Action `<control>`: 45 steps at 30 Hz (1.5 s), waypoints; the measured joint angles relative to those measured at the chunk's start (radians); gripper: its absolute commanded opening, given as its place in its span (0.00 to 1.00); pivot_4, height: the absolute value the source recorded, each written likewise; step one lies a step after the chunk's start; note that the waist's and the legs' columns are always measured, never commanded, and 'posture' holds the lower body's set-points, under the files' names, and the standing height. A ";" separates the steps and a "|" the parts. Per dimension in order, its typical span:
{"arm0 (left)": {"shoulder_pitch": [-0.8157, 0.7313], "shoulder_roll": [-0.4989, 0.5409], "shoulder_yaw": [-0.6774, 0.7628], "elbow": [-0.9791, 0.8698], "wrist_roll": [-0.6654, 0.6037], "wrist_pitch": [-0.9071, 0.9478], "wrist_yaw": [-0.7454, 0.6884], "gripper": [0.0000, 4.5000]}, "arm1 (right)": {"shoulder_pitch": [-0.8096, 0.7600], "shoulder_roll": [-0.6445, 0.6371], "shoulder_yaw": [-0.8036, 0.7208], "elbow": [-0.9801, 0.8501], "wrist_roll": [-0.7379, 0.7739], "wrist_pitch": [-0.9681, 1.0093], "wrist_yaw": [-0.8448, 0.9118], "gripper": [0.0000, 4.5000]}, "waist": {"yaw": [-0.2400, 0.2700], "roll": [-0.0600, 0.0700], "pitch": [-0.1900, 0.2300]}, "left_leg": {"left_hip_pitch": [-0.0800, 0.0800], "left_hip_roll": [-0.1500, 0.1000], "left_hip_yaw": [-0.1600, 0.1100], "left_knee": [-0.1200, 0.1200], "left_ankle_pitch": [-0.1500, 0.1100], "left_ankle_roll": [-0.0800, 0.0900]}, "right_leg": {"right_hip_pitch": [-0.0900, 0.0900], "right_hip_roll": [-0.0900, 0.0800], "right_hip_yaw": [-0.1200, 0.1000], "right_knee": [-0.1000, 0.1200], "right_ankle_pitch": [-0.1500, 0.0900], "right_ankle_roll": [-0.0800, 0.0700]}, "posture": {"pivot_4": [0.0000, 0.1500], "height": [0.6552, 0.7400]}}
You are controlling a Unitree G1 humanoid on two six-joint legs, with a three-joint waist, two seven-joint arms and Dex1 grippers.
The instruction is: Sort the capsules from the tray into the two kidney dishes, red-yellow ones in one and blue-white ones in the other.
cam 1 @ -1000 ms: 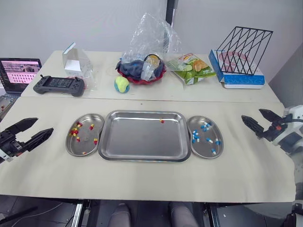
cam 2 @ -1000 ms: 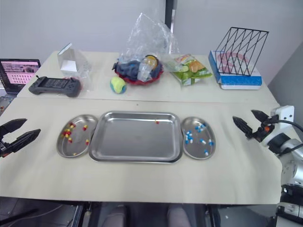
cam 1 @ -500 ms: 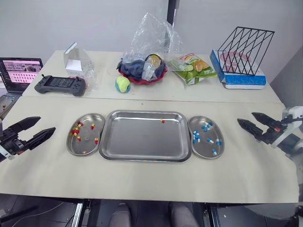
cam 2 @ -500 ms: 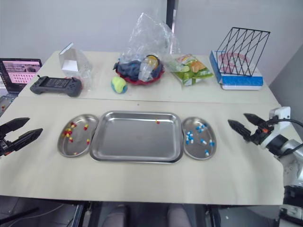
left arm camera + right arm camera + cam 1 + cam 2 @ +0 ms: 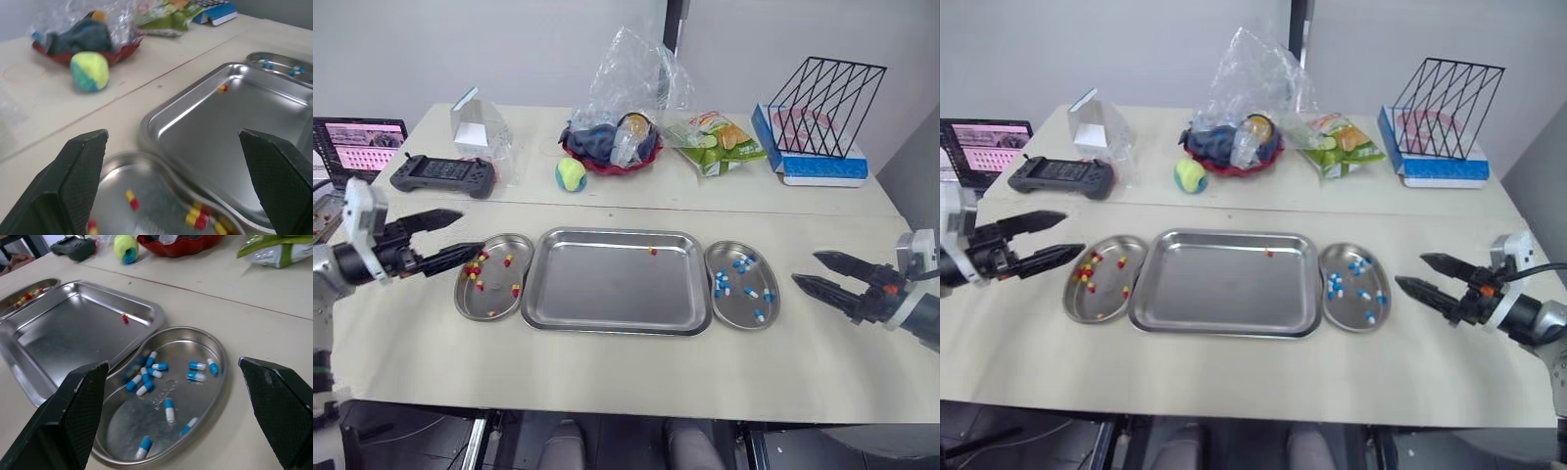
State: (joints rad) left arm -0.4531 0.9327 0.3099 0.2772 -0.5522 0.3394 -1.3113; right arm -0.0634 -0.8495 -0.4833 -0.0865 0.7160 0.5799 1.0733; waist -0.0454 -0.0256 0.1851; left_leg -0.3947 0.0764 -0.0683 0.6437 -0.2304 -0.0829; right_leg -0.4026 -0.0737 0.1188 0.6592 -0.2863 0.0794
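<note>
One capsule point(image 5: 651, 251) lies in the tray point(image 5: 607, 289), close to the tray's far wall. It sits ahead of the left gripper point(image 5: 473, 230) and across the tray from it. The left gripper hangs just beside the left kidney dish point(image 5: 494, 277), its fingers spread wide with nothing between them. The right gripper point(image 5: 805, 266) is likewise parted and empty. It points at the right kidney dish point(image 5: 736, 308), which lies directly ahead of its tips and holds the blue-white capsules.

The capsule looks red-yellow, though at this scale that is a reading rather than a certainty. If so, it belongs in the dish beside the left gripper, where the other red-yellow ones lie.

To take it well, the fingers should narrow first and come down from above. One tip should go on each long side of the capsule, clear of the tray wall, so that it is not skidded along the steel.

Whether the capsule touches the wall cannot be told, nor which way its long axis runs. In the left wrist view the near part of the left kidney dish is cut off.
</note>
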 measured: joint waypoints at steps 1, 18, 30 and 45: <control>-0.027 -0.007 -0.044 -0.011 0.008 0.009 -0.011 1.00 | 0.006 0.000 0.000 -0.035 0.012 0.011 -0.008 0.99 | 0.001 0.000 0.000 | 0.000 0.000 0.000 0.000 0.000 0.000 | 0.000 0.000 0.000 0.000 0.000 0.000 | 1.00 0.87; -0.613 -0.519 -0.573 0.507 0.426 -0.270 -0.031 1.00 | 0.184 0.056 -0.079 -0.369 0.092 0.077 -0.197 0.99 | 0.012 -0.001 0.000 | -0.003 -0.005 -0.005 0.003 0.002 0.002 | 0.001 -0.001 -0.001 -0.002 0.000 0.001 | 1.00 0.87; -0.756 -0.736 -0.617 0.957 0.648 -0.587 0.113 0.94 | 0.247 0.082 -0.117 -0.470 0.094 0.076 -0.295 1.00 | 0.009 -0.001 0.000 | -0.005 -0.008 -0.009 0.003 0.003 0.003 | 0.002 -0.003 -0.001 -0.002 -0.001 0.002 | 1.00 0.87; -0.786 -0.791 -0.567 1.035 0.712 -0.509 0.182 0.60 | 0.283 0.091 -0.126 -0.504 0.095 0.076 -0.340 1.00 | 0.009 -0.001 0.000 | -0.004 -0.009 -0.010 0.002 0.003 0.003 | 0.004 -0.003 -0.001 -0.002 -0.001 0.003 | 1.00 0.87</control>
State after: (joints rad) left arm -1.2393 0.1420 -0.2574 1.3121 0.1594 -0.1692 -1.1296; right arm 0.2195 -0.7583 -0.6093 -0.5908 0.8108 0.6554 0.7337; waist -0.0367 -0.0265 0.1853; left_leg -0.3990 0.0674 -0.0785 0.6462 -0.2272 -0.0794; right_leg -0.3990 -0.0764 0.1178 0.6571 -0.2877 0.0823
